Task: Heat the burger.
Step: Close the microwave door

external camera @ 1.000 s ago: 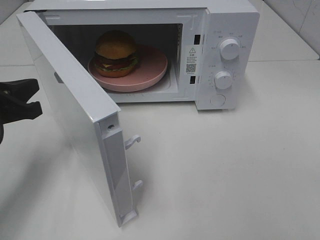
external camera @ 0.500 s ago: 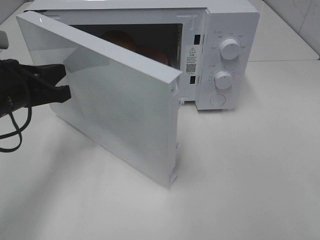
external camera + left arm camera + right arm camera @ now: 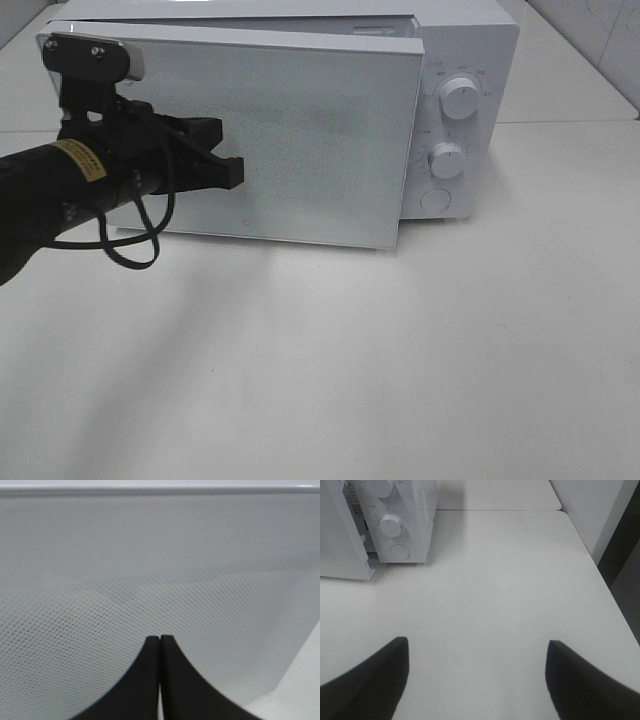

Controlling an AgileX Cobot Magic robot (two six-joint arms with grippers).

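the microwave (image 3: 470,40) door (image 3: 320,140) stands slightly ajar, its free edge just ahead of the knob panel (image 3: 478,128). the left gripper (image 3: 238,172), jaws clenched together on nothing, seems to press on the door's dotted window. the burger cannot be seen; the door hides the microwave's inside. the right gripper (image 3: 477,644) hangs spread wide over the table (image 3: 495,580), in front of the microwave's knob side.

Microwave (image 3: 490,130) on table (image 3: 400,350), left fingers (image 3: 222,172) at door (image 3: 320,140) front, dials (image 3: 459,97) right of door
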